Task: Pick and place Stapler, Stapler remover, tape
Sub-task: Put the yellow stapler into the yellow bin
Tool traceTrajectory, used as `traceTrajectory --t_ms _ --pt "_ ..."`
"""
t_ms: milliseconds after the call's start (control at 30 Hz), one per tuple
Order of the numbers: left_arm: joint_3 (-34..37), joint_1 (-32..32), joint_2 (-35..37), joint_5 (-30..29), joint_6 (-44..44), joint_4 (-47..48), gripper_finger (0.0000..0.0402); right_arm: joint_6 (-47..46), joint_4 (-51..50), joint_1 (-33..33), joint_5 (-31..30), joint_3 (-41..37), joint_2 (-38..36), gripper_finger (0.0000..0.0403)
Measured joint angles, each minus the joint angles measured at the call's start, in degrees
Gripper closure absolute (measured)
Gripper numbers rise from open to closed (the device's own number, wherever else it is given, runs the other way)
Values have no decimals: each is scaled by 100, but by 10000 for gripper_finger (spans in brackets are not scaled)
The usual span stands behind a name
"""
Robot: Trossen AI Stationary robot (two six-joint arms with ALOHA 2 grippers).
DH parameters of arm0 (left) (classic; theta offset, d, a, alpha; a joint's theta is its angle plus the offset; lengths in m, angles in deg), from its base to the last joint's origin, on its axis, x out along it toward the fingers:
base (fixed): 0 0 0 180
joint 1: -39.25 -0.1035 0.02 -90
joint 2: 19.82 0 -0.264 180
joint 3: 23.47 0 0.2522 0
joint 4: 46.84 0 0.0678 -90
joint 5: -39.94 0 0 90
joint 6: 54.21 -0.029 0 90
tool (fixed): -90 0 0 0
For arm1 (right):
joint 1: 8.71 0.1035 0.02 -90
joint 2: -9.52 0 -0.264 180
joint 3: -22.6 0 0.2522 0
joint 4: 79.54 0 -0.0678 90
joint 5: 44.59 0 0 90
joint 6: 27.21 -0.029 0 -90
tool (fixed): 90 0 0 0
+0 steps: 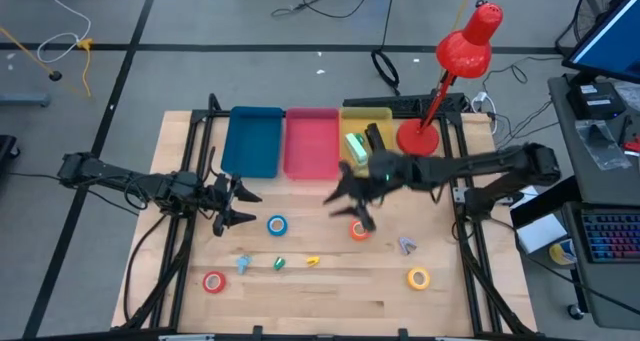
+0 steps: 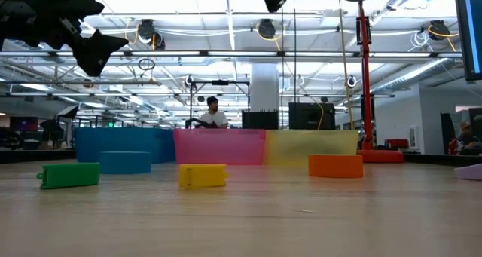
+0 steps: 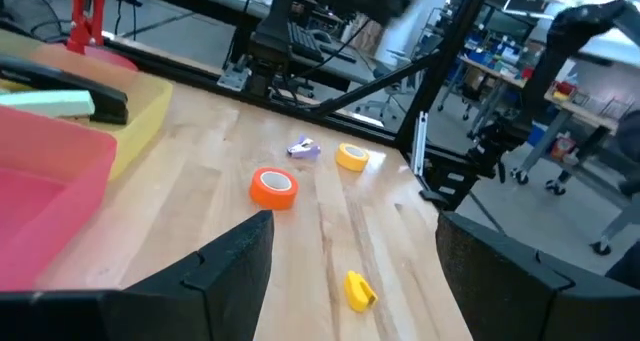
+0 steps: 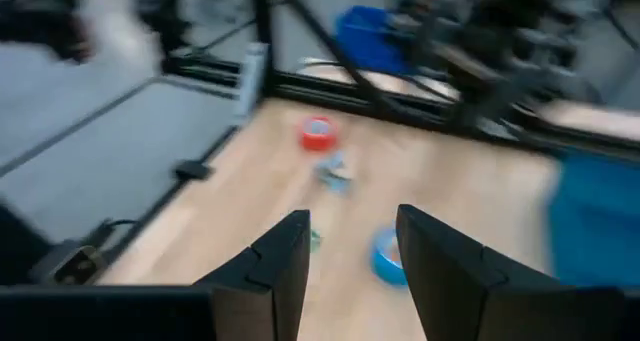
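Observation:
The green and black staplers lie in the yellow tray [image 1: 385, 116]. The purple stapler remover [image 1: 406, 245] rests flat on the table. So do the blue tape [image 1: 276, 224], orange tape [image 1: 358, 231], red tape [image 1: 213, 280] and yellow tape [image 1: 418, 277]. My right gripper [image 1: 348, 213] hangs open and empty above the table, close to the orange tape; its wrist view looks past the gripper [image 4: 352, 216] at the blue tape [image 4: 385, 256] and red tape [image 4: 317, 133]. My left gripper [image 1: 250, 207] is open and empty, raised left of the blue tape.
A blue tray [image 1: 252, 141] and a pink tray [image 1: 311, 141] stand beside the yellow one along the far edge. A red desk lamp [image 1: 440, 91] stands at the far right. Small blue [image 1: 242, 264], green [image 1: 279, 263] and yellow [image 1: 312, 261] bits lie near the front.

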Motion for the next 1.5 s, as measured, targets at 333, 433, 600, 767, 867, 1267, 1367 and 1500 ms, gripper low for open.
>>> traceTrajectory --t_ms 333,433,600,767,867,1267,1367,1500 --pt "0 -2 -1 -2 107 -2 128 48 416 968 -635 -8 721 261" --pt "0 0 -2 -2 104 -2 128 45 421 1084 -772 -9 1010 261" --pt "0 0 -2 -3 64 0 128 43 517 1141 -764 -9 1559 261" --pt "0 0 0 -3 61 -2 128 45 762 1139 -746 -9 2002 250" --pt "0 -2 0 -4 45 -1 128 48 941 1139 -743 -7 2200 232" --pt "0 -2 -2 -55 -8 -2 128 45 1502 1139 -738 -7 2967 183" --pt "0 -2 0 -57 -41 -2 128 43 1512 1139 -732 -7 3060 183" --pt "0 -2 -2 -57 -60 0 128 43 1503 1140 -713 -7 3075 183"
